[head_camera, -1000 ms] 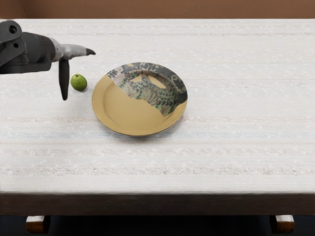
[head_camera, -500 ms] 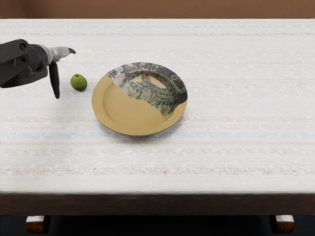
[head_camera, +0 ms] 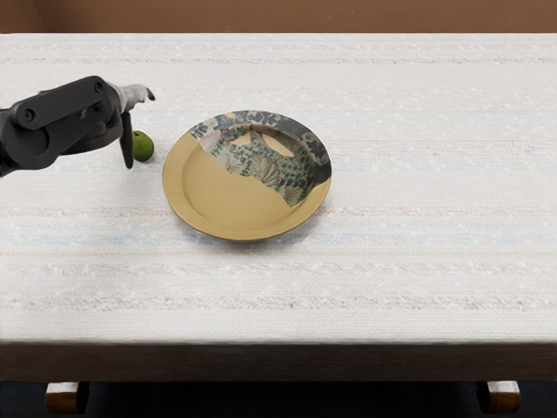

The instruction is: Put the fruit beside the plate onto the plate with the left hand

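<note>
**Fruit (head_camera: 144,146) on the table, left hand beside it and holding nothing**

From my head view the small green fruit sits on the pale table (head_camera: 400,261), just off the left edge of the plate (head_camera: 193,207). There is a narrow strip of tabletop between them, so the two are near but not touching. Nothing lies on the plate, which shows a bare golden half towards me and a leafy patterned half on the far side.

The left arm (head_camera: 57,122) comes in from the left edge, dark and bulky, and ends at the left hand (head_camera: 124,109), which is directly to the left of the fruit. The hand is released, with its fingers splayed rather than curled. One dark finger (head_camera: 127,150) hangs straight down and covers the fruit's left side in my picture. Another, paler with a dark tip, points right, on the far side of the fruit in this view. Neither of them wraps around the fruit, whose right side is fully in view, facing the plate.

I cannot tell from this angle whether the hanging finger touches the fruit's skin or only stands in front of it. I also cannot tell whether its tip reaches the tabletop. The right arm does not show anywhere in my view.
</note>
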`<state>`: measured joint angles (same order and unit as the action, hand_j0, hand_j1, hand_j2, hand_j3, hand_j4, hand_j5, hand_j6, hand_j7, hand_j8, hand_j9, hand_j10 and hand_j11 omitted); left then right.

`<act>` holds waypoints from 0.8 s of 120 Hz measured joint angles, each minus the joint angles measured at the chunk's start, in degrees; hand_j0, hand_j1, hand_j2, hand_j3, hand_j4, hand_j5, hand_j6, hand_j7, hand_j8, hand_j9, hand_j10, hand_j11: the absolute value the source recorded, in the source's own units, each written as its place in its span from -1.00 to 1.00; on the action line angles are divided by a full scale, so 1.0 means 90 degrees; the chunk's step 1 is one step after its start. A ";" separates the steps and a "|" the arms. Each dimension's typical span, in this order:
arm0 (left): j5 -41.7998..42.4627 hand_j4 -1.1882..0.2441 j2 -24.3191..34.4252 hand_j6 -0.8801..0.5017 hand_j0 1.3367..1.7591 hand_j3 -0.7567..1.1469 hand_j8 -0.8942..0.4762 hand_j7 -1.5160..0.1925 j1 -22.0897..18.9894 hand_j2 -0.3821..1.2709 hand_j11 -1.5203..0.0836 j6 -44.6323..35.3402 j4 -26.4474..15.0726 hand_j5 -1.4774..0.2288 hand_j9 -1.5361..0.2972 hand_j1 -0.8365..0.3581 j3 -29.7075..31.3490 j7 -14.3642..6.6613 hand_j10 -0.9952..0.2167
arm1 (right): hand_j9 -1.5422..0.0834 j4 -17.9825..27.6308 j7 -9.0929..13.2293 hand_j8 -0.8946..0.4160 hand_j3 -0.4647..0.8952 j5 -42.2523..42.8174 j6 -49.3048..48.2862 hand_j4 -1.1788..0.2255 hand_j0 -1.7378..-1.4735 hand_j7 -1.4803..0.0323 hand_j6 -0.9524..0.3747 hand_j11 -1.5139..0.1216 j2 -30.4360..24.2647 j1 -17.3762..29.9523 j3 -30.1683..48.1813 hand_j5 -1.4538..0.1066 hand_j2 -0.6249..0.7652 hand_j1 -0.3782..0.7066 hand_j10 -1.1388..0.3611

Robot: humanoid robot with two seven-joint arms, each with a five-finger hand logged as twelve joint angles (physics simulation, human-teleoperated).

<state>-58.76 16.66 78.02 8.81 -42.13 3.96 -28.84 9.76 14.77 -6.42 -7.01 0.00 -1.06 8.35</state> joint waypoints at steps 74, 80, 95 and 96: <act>0.0039 0.44 -0.0806 0.05 0.52 -0.21 0.08 0.54 -0.0231 -0.50 0.65 -0.0021 0.1147 0.50 0.46 0.68 0.0451 0.0193 0.39 | 0.84 0.0000 0.0000 0.32 -0.32 0.0000 0.0004 0.63 -0.40 0.90 0.39 0.80 0.0000 0.0000 0.0000 0.81 -0.11 -0.87 0.47; 0.0040 0.43 -0.0806 0.04 0.52 -0.21 0.07 0.53 -0.0240 -0.50 0.64 -0.0029 0.1151 0.49 0.45 0.67 0.0458 0.0194 0.38 | 0.84 0.0000 0.0000 0.32 -0.32 0.0000 0.0002 0.63 -0.40 0.90 0.39 0.80 0.0000 0.0000 0.0000 0.81 -0.11 -0.87 0.47; 0.0030 0.42 -0.1117 0.02 0.52 -0.21 0.05 0.52 -0.0241 -0.49 0.62 -0.0044 0.1394 0.47 0.44 0.65 0.0534 0.0257 0.36 | 0.84 0.0001 0.0000 0.31 -0.32 0.0000 0.0001 0.63 -0.40 0.90 0.39 0.80 0.0000 0.0000 0.0000 0.81 -0.11 -0.87 0.47; 0.0031 0.42 -0.1162 0.02 0.52 -0.21 0.05 0.52 -0.0241 -0.49 0.62 -0.0045 0.1435 0.47 0.44 0.65 0.0551 0.0284 0.36 | 0.84 0.0000 0.0000 0.31 -0.32 0.0000 0.0001 0.63 -0.40 0.90 0.39 0.80 0.0000 0.0000 0.0000 0.81 -0.11 -0.87 0.47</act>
<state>-58.49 6.21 75.85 8.41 -29.21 8.92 -26.29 9.76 14.77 -6.42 -7.00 0.00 -1.06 8.35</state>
